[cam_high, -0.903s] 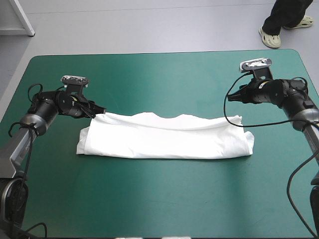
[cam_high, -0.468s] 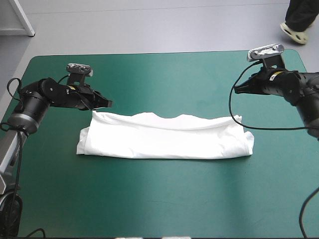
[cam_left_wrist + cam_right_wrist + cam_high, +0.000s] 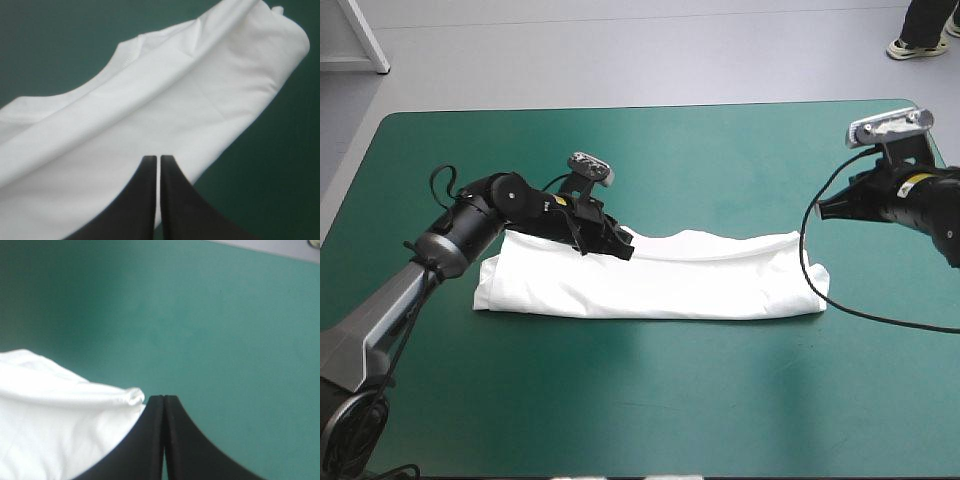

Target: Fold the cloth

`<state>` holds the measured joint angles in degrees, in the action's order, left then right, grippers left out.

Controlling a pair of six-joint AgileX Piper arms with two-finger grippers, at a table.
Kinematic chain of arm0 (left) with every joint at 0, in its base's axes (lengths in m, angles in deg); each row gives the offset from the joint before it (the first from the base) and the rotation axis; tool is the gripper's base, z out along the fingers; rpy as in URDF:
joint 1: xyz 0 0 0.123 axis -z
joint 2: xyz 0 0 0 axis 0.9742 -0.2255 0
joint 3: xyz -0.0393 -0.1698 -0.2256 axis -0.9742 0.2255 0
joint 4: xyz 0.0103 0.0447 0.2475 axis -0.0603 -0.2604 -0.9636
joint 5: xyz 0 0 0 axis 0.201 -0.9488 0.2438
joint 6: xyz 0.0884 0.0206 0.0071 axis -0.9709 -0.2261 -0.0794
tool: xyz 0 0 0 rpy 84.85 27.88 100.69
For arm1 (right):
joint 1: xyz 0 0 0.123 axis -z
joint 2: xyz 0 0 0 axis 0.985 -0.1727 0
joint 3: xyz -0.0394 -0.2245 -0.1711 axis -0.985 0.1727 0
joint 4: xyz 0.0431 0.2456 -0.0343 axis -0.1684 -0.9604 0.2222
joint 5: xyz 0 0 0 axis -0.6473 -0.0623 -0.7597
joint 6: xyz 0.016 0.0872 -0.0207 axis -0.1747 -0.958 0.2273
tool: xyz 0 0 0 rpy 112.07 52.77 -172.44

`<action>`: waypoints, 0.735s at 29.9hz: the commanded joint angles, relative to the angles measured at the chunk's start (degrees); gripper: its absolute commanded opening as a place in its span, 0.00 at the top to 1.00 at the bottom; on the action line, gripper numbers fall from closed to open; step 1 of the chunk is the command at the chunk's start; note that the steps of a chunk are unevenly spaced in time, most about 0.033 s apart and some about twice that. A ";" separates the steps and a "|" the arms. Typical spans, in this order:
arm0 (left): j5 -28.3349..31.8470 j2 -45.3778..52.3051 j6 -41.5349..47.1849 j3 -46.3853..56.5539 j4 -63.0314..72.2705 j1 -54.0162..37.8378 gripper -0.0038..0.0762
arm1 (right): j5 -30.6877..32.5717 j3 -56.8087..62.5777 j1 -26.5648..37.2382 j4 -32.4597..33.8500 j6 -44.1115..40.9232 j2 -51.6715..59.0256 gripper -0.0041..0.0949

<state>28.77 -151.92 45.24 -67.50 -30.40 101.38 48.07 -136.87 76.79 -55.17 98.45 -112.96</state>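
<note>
The white T-shirt point(image 3: 660, 285) lies folded into a long flat band across the middle of the table. My left gripper point(image 3: 626, 252) is shut and hovers over the shirt's far edge, left of its middle, near the collar. In the left wrist view the left gripper point(image 3: 158, 158) points along the T-shirt point(image 3: 175, 100), with nothing held. My right gripper point(image 3: 821, 211) is shut and raised just beyond the shirt's far right corner. In the right wrist view the T-shirt point(image 3: 60, 430) shows its rolled corner beside the shut right gripper point(image 3: 165, 396), apart from it.
The teal-green cover point(image 3: 650, 400) lies bare in front of the shirt, and a wide strip of it shows beyond the shirt up to the table's far edge point(image 3: 640, 107).
My left gripper has left the shirt's far left corner and swung right, over the shirt's far edge. My right gripper has drawn back to the right. The shirt lies as before.
</note>
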 commanded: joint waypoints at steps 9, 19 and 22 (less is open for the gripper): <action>3.45 -10.40 1.94 -1.89 2.31 1.03 0.93 | -8.95 17.23 11.01 -17.85 8.79 4.72 0.98; 3.05 -16.51 1.13 -1.89 1.68 1.82 0.93 | -4.85 19.07 11.10 -18.57 8.79 1.79 0.62; 2.48 -17.10 0.72 -1.89 1.05 1.82 0.93 | -4.05 19.19 10.99 -19.05 9.64 0.72 0.30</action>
<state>30.81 -170.25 46.35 -68.36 -30.13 102.64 45.19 -116.21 87.44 -72.59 107.00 -112.28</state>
